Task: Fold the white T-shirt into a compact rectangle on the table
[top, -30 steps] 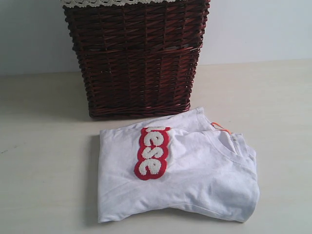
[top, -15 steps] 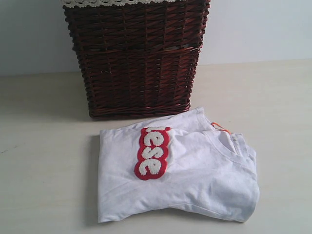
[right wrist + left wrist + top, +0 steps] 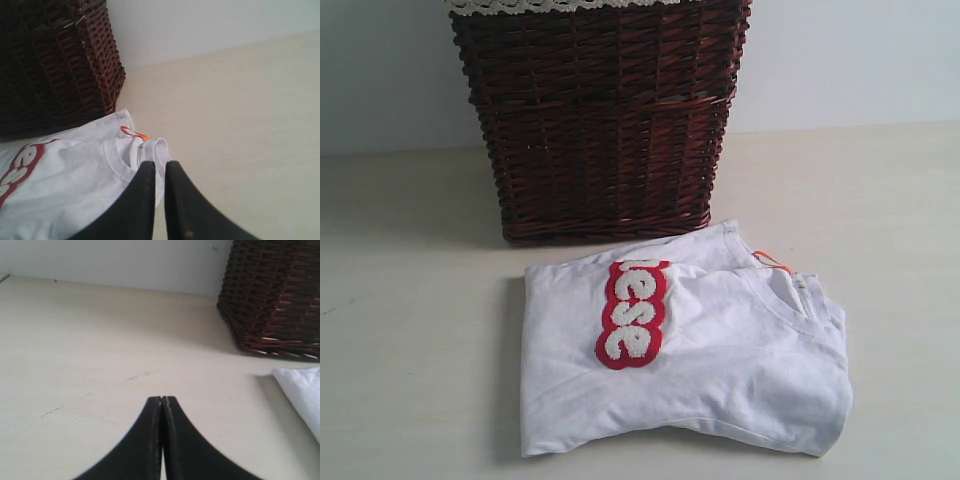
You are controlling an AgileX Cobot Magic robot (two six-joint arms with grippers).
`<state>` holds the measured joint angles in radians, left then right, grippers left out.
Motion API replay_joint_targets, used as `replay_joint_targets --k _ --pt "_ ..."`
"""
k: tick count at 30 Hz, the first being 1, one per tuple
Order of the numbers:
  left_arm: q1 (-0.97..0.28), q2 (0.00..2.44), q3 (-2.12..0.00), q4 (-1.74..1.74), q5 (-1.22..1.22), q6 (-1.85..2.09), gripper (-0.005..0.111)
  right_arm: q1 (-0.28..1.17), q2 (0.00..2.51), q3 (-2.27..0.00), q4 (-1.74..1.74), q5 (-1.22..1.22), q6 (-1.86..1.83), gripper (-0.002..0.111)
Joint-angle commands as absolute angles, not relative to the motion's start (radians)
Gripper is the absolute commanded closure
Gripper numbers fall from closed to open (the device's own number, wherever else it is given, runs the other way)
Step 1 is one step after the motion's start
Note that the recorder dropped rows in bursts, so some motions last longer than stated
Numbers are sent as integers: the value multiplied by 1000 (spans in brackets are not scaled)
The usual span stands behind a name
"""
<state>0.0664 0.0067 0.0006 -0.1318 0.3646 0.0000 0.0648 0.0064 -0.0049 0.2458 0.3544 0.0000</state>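
The white T-shirt [image 3: 720, 370] lies folded into a rough rectangle on the table [image 3: 410, 380], in front of the basket. Its red patch band [image 3: 632, 313] with fuzzy white letters faces up, and the orange tag [image 3: 770, 260] shows at the neck. Neither gripper appears in the exterior view. My left gripper [image 3: 161, 399] is shut and empty above bare table, with a corner of the shirt [image 3: 302, 390] off to one side. My right gripper [image 3: 160, 164] hovers near the shirt's collar [image 3: 125, 155]; its fingers are nearly together with a thin slit, holding nothing.
A dark wicker basket [image 3: 600, 120] with cream lace trim stands right behind the shirt, close to its far edge. A pale wall [image 3: 850, 60] rises behind the table. The basket [image 3: 275, 295] also shows in the left wrist view.
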Motion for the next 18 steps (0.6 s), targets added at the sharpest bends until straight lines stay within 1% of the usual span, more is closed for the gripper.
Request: replay_joint_targets --k 1,8,10,12,15,16,17,18 --pt "60 0 0 -134 358 0 107 67 0 0 256 360 0 99" --pt "60 0 0 -134 358 0 107 79 0 0 301 361 0 99" --pt "60 0 0 -134 358 0 107 70 113 -21 281 370 0 99" --pt "60 0 0 -134 358 0 107 70 309 -63 270 354 -29 99" --pt "60 0 0 -134 358 0 107 70 657 -152 270 260 -100 99" --pt "60 0 0 -134 358 0 107 70 750 -190 270 220 -126 99" --pt "60 0 0 -134 358 0 107 70 959 -285 270 161 -163 99" --pt "60 0 0 -134 358 0 107 70 1010 -328 270 174 -163 99"
